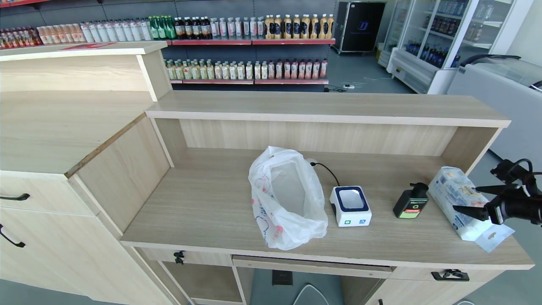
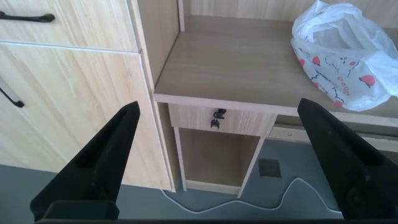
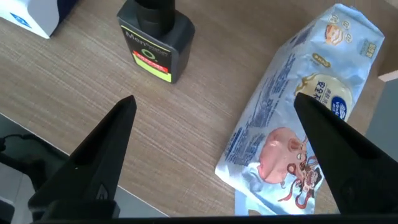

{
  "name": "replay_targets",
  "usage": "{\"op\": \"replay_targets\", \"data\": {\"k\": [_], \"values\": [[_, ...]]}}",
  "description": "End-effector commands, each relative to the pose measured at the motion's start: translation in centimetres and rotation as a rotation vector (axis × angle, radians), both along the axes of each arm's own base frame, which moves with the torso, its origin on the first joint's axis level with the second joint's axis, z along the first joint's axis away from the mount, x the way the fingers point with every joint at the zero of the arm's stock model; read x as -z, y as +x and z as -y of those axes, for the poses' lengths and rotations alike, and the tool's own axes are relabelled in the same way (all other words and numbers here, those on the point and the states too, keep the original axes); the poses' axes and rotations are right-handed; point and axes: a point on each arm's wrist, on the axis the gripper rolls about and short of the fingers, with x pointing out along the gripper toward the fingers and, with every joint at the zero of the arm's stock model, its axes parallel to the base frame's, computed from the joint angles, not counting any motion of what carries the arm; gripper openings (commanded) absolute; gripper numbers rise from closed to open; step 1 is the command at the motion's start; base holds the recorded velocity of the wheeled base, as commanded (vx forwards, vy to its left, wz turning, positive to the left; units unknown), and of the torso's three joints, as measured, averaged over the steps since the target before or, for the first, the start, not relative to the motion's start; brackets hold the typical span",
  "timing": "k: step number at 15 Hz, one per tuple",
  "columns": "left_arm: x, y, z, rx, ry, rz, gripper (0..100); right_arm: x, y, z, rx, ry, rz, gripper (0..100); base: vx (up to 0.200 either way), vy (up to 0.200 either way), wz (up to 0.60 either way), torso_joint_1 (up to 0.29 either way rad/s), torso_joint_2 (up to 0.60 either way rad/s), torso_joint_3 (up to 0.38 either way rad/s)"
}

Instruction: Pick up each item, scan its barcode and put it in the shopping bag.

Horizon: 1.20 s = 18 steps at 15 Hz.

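Field: Right gripper [image 1: 465, 199], fingers spread wide and holding nothing, hangs at the counter's right end in the head view. It is just over the near end of the blue tissue packet [image 1: 449, 186], which lies flat on the counter [image 1: 203, 212].

Desk: And the rest of the checkout?

Field: A black bottle [image 1: 410, 202] stands just left of the packet. The scanner [image 1: 350, 206] sits window-up between the bottle and the shopping bag [image 1: 288, 199]. The bag stands open mid-counter and appears empty.

Desk: Left wrist view?

Field: Left gripper [image 2: 214, 162], likewise open and empty, hangs well above counter height off the counter's front left corner, facing a small drawer [image 2: 217, 118]. The bag lies beyond, well apart from it.

Desk: Right wrist view?

Field: One open finger crosses the packet, the other is over bare wood. The bottle is near, with a corner of the scanner at the edge. I see no contact with anything.

Desk: Which step, then?

Field: By my reading, the first pick-up, with nothing yet scanned or bagged. The next move calls for lowering the jaws squarely across the packet's width. They should close gently, since the soft film may crumple or slip. Then comes the lift and turning the barcode to the scanner window. Where that barcode sits, I cannot tell.
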Motion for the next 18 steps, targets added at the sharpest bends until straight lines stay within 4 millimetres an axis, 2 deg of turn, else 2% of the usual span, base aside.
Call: {"op": "replay_targets", "data": {"k": [1, 6, 11, 18], "values": [[0.0, 0.0, 0.0, -0.001, 0.000, 0.000, 100, 1.8, 1.4, -0.2, -0.035, 0.005, -0.026, 100, 0.000, 0.000, 0.00, 0.000, 0.00, 0.000], [0.0, 0.0, 0.0, -0.001, 0.000, 0.000, 100, 4.1, 3.5, -1.4, -0.106, 0.029, -0.051, 100, 0.000, 0.000, 0.00, 0.000, 0.00, 0.000], [0.0, 0.0, 0.0, 0.001, 0.000, 0.000, 100, 5.2, 6.1, -2.5, -0.171, 0.032, -0.037, 100, 0.000, 0.000, 0.00, 0.000, 0.00, 0.000], [0.0, 0.0, 0.0, -0.001, 0.000, 0.000, 100, 7.0, 7.5, -4.8, -0.235, 0.048, -0.066, 100, 0.000, 0.000, 0.00, 0.000, 0.00, 0.000]]}}
